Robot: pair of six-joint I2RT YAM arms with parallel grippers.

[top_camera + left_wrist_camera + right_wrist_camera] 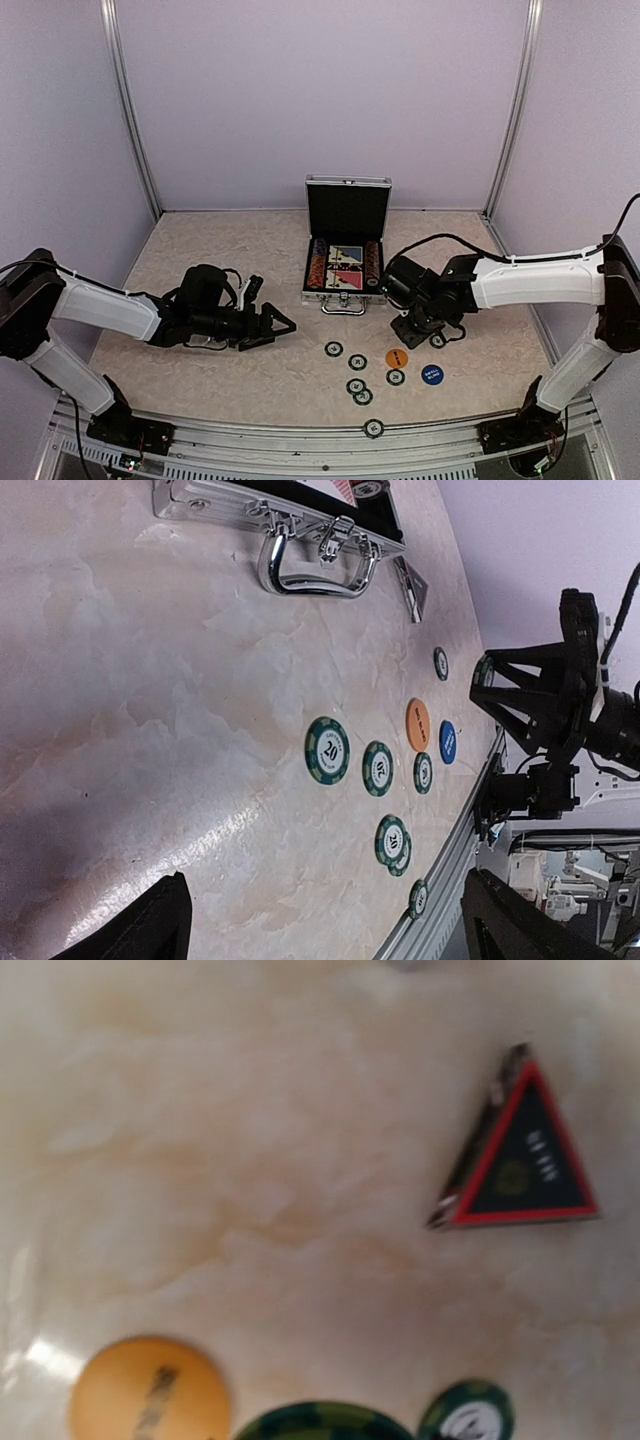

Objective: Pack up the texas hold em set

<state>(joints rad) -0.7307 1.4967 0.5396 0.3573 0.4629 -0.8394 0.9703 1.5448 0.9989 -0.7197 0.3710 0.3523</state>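
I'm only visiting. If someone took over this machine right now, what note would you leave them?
Left gripper: fingers wide open, empty.
Right gripper: near the triangular marker, fingers unseen, state unclear.
Case open; cards and chip rows inside.
Left to pack: green chips, one on the front rail, orange disc, blue disc, marker. Then close the lid.

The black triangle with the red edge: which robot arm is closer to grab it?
Right, probably. The right gripper hangs beside the aluminium case, at its right front corner, and its wrist camera sees the triangular marker close below. The left gripper is open but far off, left of the case.
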